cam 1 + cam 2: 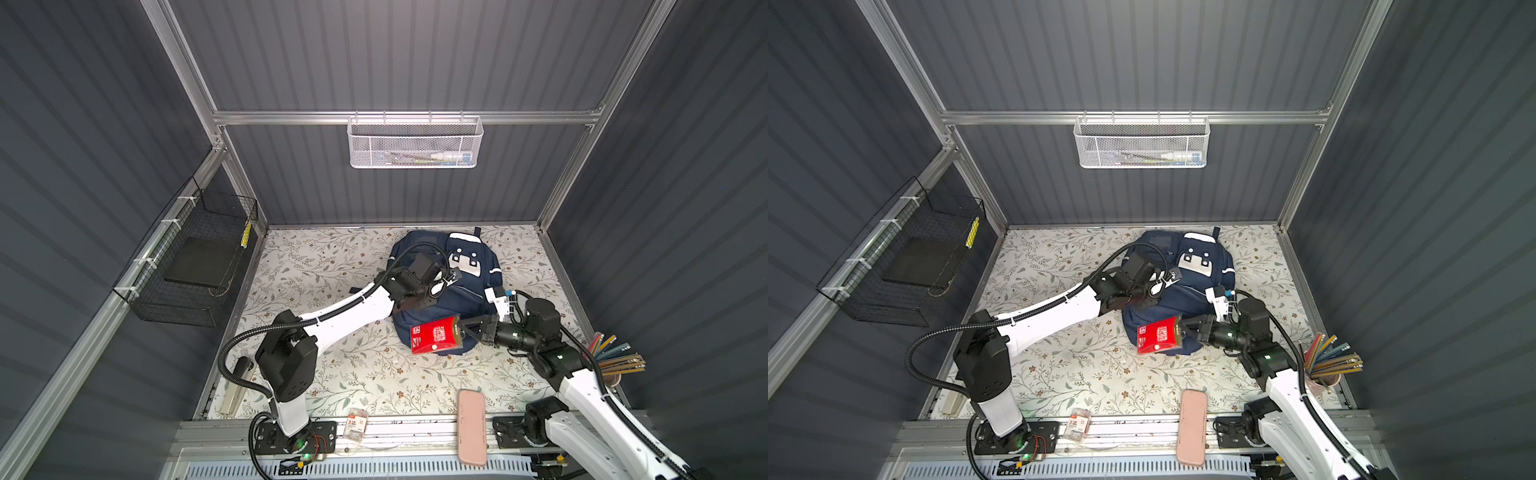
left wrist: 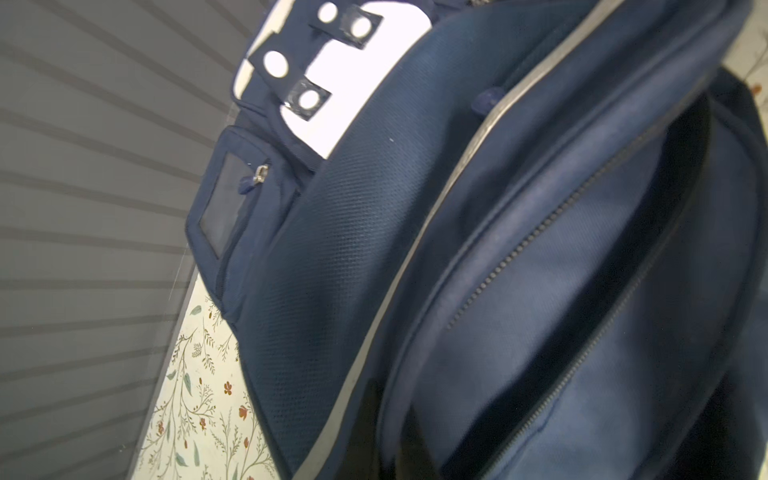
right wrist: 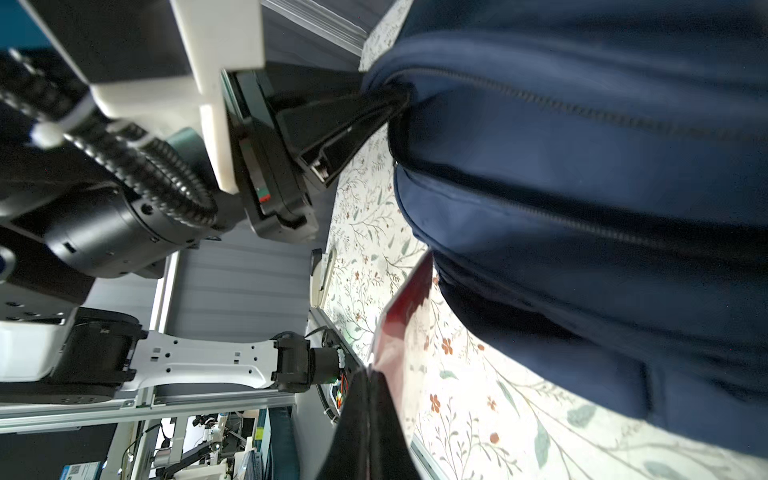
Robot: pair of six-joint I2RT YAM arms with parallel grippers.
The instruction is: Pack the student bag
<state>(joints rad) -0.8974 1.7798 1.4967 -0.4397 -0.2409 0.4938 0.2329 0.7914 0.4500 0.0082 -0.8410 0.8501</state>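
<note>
The student bag, a large navy fabric backpack (image 1: pixel 465 299), lies at the back of the floral desk (image 1: pixel 332 374). Left jaws are pinched tight on its pocket edge; right jaws are clamped on a flat red packet, which likely slides into that pocket next.

Large navy blue cloth backpack (image 1: pixel 467 305), centre of the frame: matt woven fabric, fine dotted weave seen close in the left wrist view, smooth white patch, dull grey stripe. Red flat packet (image 1: pixel 435 340) just below: glossy, light-catching film. Desk (image 1: pixel 332 374): matt floral-print covering. White mesh basket (image 1: pixel 415 143), upper centre: painted metal. Pink oblong case (image 1: pixel 471 428), lower centre: smooth, satin.
</note>
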